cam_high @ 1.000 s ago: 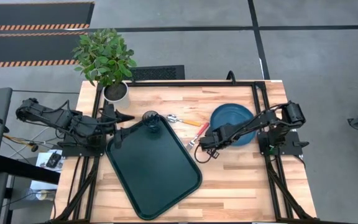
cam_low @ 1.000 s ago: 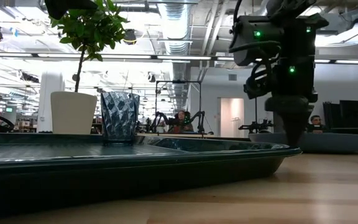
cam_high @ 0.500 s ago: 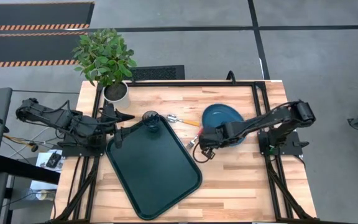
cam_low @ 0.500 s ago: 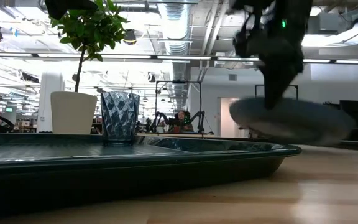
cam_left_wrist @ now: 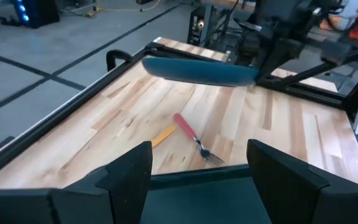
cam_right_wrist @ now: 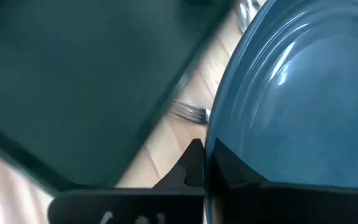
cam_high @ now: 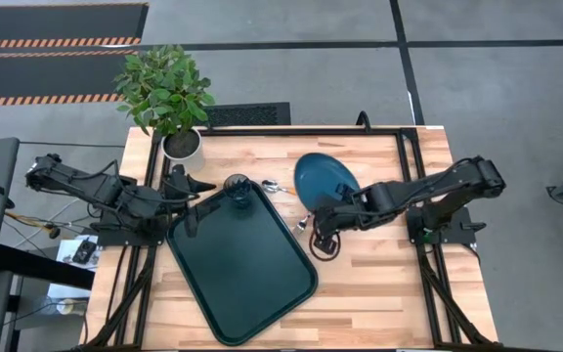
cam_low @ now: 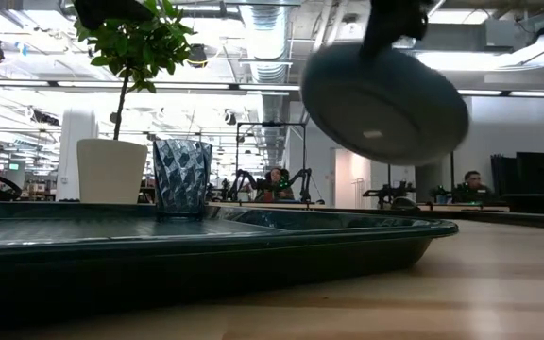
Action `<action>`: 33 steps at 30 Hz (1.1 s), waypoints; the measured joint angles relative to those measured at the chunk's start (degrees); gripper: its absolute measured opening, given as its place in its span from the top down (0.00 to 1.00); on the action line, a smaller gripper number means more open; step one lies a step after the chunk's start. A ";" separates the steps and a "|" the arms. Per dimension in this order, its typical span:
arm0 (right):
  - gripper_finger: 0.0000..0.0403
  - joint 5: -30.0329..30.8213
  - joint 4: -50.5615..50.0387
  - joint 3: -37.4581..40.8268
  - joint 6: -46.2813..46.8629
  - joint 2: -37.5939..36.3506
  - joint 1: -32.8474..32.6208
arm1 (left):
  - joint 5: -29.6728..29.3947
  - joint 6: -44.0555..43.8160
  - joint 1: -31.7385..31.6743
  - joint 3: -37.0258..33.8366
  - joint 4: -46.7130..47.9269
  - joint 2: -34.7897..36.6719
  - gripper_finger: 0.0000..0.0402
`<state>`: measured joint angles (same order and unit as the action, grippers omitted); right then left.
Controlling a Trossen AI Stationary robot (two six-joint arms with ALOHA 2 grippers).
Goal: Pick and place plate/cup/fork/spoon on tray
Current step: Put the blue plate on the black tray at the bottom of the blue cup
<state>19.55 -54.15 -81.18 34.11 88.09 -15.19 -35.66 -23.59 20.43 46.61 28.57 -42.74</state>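
Observation:
The dark blue-teal plate [cam_high: 324,179] hangs tilted above the table, right of the tray, with my right gripper [cam_high: 331,215] shut on it. The green tray [cam_high: 243,262] lies at the table's left-middle. The smoky cup [cam_high: 238,186] stands upright on the tray's far corner. The red-handled fork [cam_left_wrist: 188,129] and the spoon's orange handle [cam_left_wrist: 162,135] lie flat on the wood between tray and plate. My left gripper [cam_high: 194,198] waits open at the tray's far left corner, holding nothing. My right gripper pinches the plate's rim [cam_right_wrist: 214,155] on its near side between its two fingers, one above the rim and one beneath. The fingers come from the table's right, slanting down. The plate is lifted clear of the table and tilted, its underside [cam_low: 385,94] facing the low camera.
A white pot with a leafy plant [cam_high: 181,144] stands at the far left corner of the table. Bare wood lies right of and in front of the tray. Black frame rails [cam_high: 423,284] run along the table's sides.
My right gripper has risen and swung toward the tray, tipping as it went. The plate, which lay flat on the wood at the right, has been lifted clear, carried left and tilted.

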 joint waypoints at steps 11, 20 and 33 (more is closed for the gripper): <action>0.97 0.17 5.33 -2.95 -1.84 0.65 -8.20 | 18.99 8.12 0.24 0.02 -13.50 -1.94 0.38; 0.97 2.75 10.75 -2.85 2.98 3.15 -15.76 | 26.27 21.98 2.03 0.04 -16.49 -6.93 0.38; 0.96 -1.43 24.64 -2.94 4.34 8.08 -19.29 | 26.65 32.60 2.49 0.00 -18.42 -13.38 0.38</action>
<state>18.12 -29.51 -84.12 38.45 96.17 -34.48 -9.01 9.02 22.92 46.61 10.15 -56.12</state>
